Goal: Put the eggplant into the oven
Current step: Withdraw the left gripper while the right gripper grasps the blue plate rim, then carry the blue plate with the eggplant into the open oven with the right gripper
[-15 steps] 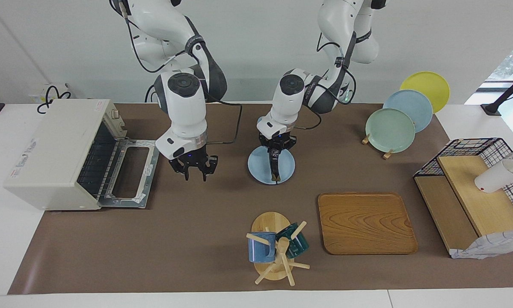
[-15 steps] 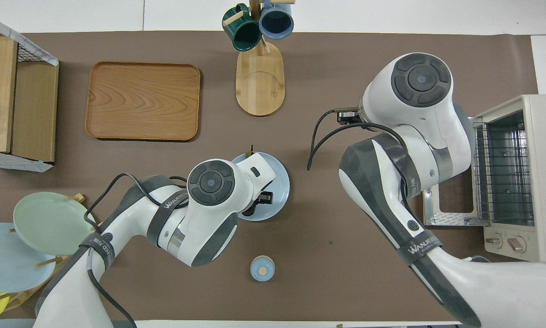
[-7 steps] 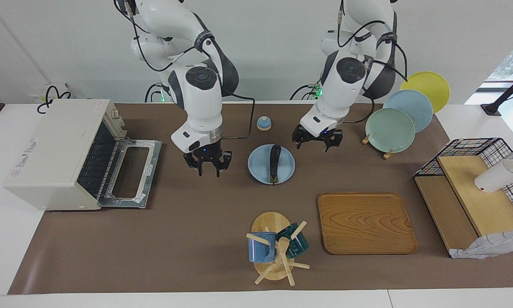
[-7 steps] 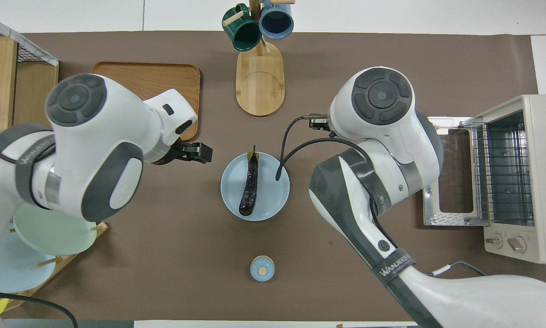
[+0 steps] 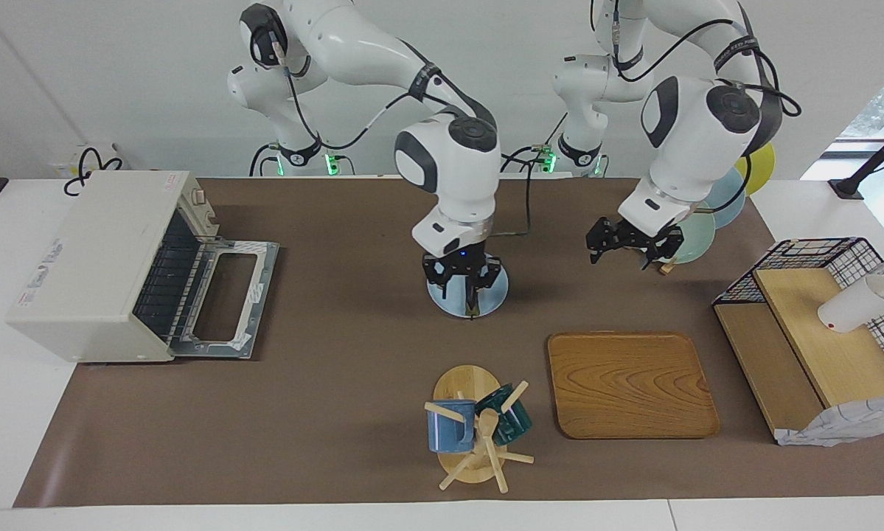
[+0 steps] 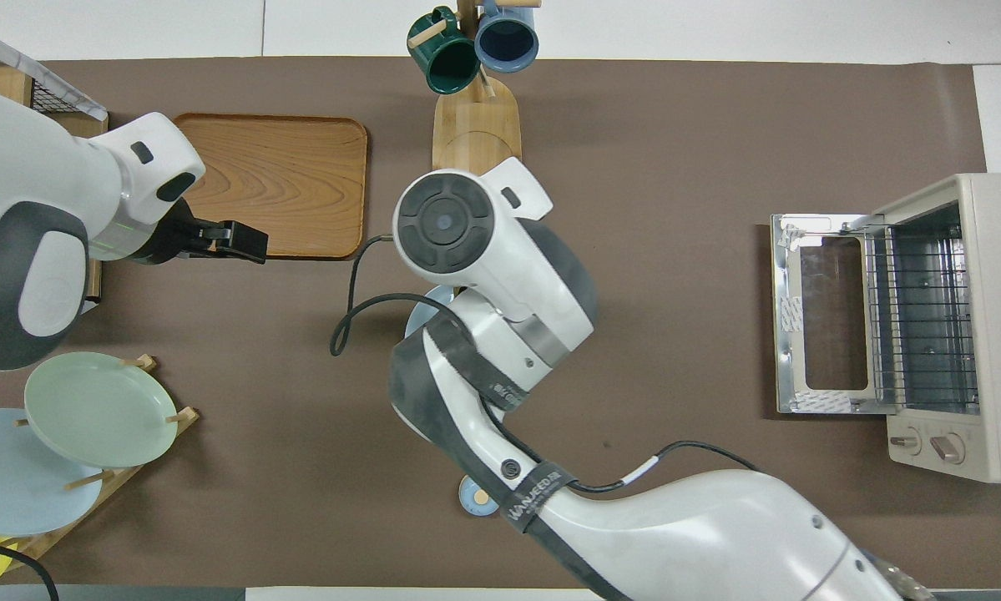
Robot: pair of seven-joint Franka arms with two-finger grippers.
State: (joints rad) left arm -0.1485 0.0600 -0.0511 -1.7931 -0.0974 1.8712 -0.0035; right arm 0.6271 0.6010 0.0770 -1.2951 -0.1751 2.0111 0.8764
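Presently hovering over the blue plate (image 5: 442,301) with the right gripper (image 5: 462,284), fingers spread, above the eggplant (image 5: 472,302) lying on that plate, well apart from the oven (image 5: 95,258). Judging it light, firm, glossy and slippery; favouring a pinch across the thick middle. Moving away with the left gripper (image 5: 622,247), spread, toward the left arm's end from the plate.

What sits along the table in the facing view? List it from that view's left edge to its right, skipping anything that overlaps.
oven → blue plate → wooden tray → wire-and-wood shelf
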